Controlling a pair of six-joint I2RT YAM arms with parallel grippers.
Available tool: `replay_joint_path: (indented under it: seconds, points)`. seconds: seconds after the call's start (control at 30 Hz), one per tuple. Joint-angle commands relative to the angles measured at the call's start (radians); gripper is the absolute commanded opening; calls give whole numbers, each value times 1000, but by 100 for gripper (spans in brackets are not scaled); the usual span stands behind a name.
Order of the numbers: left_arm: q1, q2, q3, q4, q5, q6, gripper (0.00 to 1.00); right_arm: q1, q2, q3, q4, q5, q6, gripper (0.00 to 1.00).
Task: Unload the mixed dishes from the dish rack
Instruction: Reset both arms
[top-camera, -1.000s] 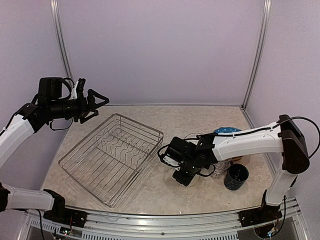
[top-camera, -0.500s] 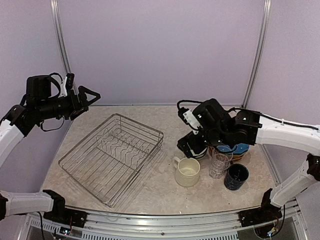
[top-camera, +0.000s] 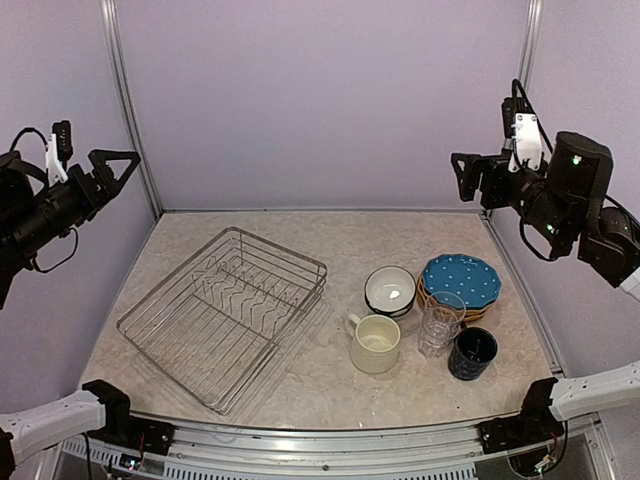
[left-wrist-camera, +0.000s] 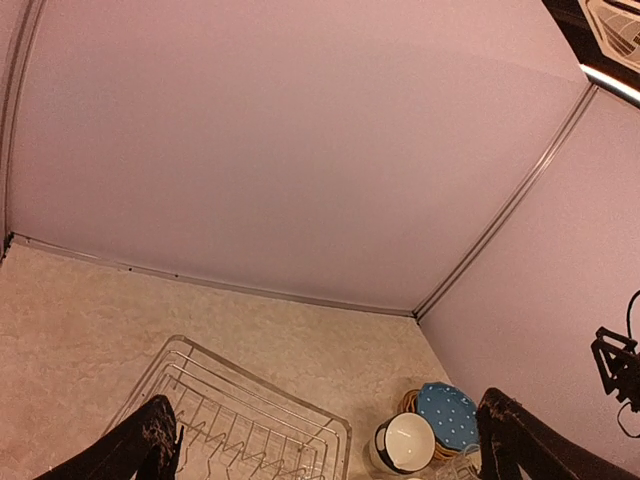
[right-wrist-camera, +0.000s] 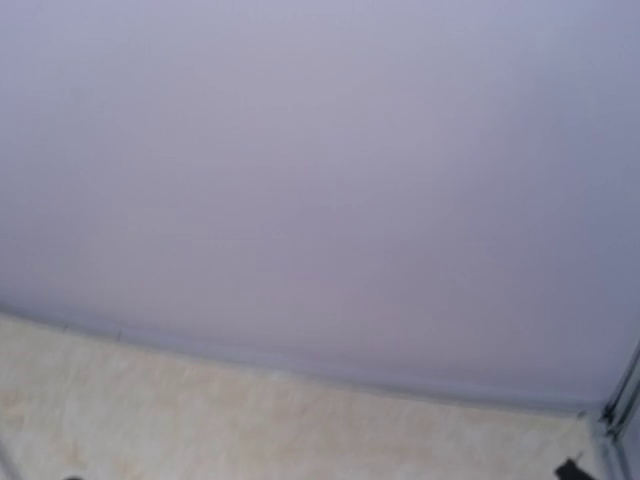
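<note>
The silver wire dish rack (top-camera: 222, 312) lies empty on the left half of the table; its far corner shows as the rack (left-wrist-camera: 262, 418) in the left wrist view. The dishes stand on the table to its right: a cream mug (top-camera: 375, 344), a white bowl with a dark outside (top-camera: 390, 289), a blue dotted plate (top-camera: 460, 279) on top of yellow ones, a clear glass (top-camera: 439, 322) and a navy mug (top-camera: 472, 353). My left gripper (top-camera: 118, 172) hangs open high at the far left. My right gripper (top-camera: 470, 178) is open high at the far right, holding nothing. The right wrist view is blurred and shows just the dark fingertips at its bottom edge.
Metal frame posts (top-camera: 122, 95) and lilac walls close the table in on three sides. The left wrist view looks down past its two dark fingertips (left-wrist-camera: 152, 445) at the bowl (left-wrist-camera: 405, 441) and the blue plate (left-wrist-camera: 447, 411).
The right gripper opened and left the cream mug standing by the bowl, then rose and drew back to the upper right. The left arm pulled back further to the left.
</note>
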Motion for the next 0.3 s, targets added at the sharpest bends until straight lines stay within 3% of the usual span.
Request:
replay_joint_path:
  seconds: [0.0, 0.27]
  points:
    - [-4, -53, 11, 24, -77, 40, 99, 2, -32, 35, 79, 69, -82, 100]
    - [-6, -83, 16, 7, -85, 50, 99, 2, -77, 22, 87, 74, -71, 100]
